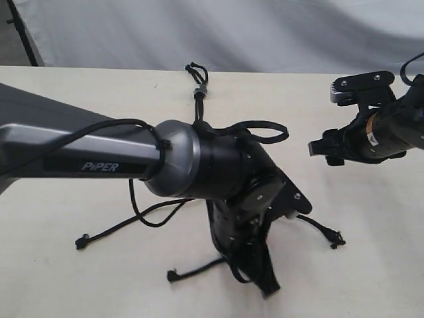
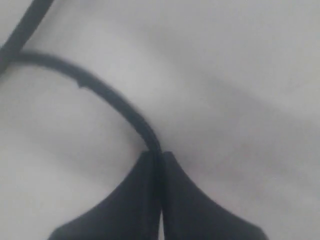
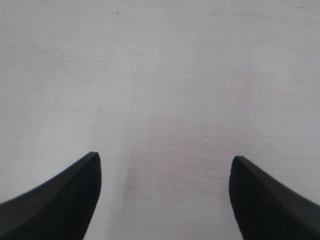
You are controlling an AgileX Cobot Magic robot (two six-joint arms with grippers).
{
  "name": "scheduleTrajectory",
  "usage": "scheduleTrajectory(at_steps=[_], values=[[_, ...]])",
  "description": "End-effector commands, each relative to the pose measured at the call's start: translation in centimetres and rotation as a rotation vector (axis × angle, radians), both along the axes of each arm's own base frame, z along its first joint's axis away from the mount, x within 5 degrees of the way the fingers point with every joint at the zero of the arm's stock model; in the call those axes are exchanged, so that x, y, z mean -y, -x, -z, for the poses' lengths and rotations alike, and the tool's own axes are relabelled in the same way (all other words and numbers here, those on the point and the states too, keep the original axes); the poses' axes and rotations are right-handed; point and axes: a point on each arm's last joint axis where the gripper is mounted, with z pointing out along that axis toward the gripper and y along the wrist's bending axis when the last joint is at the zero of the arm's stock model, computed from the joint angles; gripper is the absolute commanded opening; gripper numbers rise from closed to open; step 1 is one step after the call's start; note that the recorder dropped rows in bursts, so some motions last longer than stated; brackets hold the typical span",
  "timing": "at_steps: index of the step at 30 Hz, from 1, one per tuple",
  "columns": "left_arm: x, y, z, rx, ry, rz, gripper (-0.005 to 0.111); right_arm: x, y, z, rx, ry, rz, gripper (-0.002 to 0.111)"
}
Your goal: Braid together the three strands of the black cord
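The black cord lies on the table, its grey band and little loops at the far side. Three strands spread toward the front: one ends at the left, one at the front, one at the right. My left gripper points down over the middle, and the arm hides where the strands cross. In the left wrist view the left gripper is shut on a strand that curves away from its tips. My right gripper hovers at the right, open, with only bare table between its fingers.
The pale table ends at a grey backdrop behind. My left arm stretches across the left half of the scene, with its glossy cable looping near the wrist.
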Motion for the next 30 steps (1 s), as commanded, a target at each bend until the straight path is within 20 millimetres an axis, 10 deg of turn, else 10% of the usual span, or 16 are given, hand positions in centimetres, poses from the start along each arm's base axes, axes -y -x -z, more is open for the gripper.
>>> scheduleTrajectory(at_steps=[1, 16, 24, 30], values=[[-3.8, -2.6, -3.9, 0.185, -0.210, 0.066, 0.001, -0.1, 0.0, -0.1, 0.009, -0.006, -0.008, 0.068], [-13.9, -8.0, 1.1, 0.301, -0.145, 0.181, 0.001, -0.2, -0.1, -0.2, 0.019, -0.016, -0.014, 0.068], [-14.6, -4.8, 3.3, 0.073, -0.119, 0.009, 0.001, -0.5, 0.0, 0.0, 0.036, -0.041, -0.037, 0.068], [-10.4, 0.9, 3.6, -0.242, -0.053, 0.128, 0.001, -0.7, 0.0, 0.1, 0.050, -0.060, -0.054, 0.068]])
